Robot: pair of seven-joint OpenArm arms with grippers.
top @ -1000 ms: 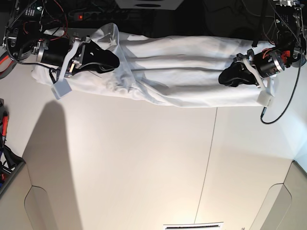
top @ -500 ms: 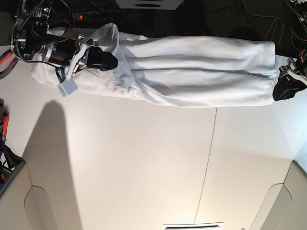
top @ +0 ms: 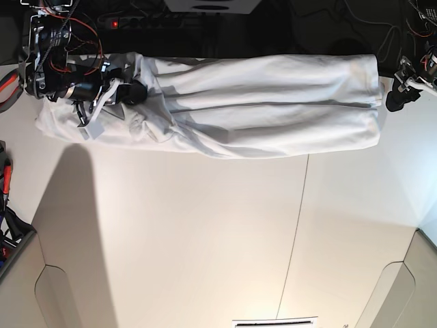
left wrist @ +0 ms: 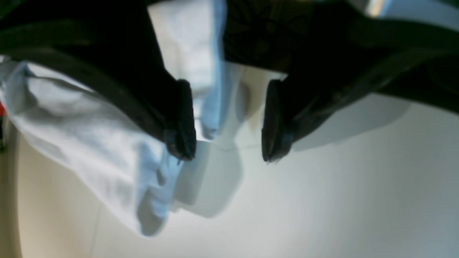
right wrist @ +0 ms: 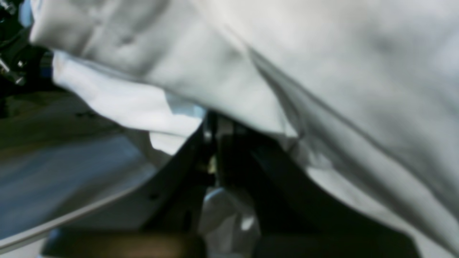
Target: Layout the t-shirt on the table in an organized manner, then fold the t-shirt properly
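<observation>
**Shirt in a long band at the far edge; one end pinched, other end free**

The t-shirt (top: 259,102) lies on the table (top: 205,239) as a long folded band along the far edge, creases running lengthwise. It spans nearly from one arm to the other.

Right gripper (top: 133,92): fingers together, clamped on a bunch of shirt fabric at the band's end on the base view's left. The right wrist view shows cloth draped over and between the dark fingers (right wrist: 215,143), blurred. The grip probably serves to anchor or drag that end so the band can be straightened.

Left gripper (top: 398,101): just off the opposite end of the band, over bare table near the edge. In the left wrist view the fingertips (left wrist: 183,118) stand well apart with nothing between them; the shirt's corner (left wrist: 150,200) hangs just beside one finger. Holding nothing.

Judgement: layout stage, not yet a finished fold. The end at the right gripper is rumpled and needs smoothing.
</observation>
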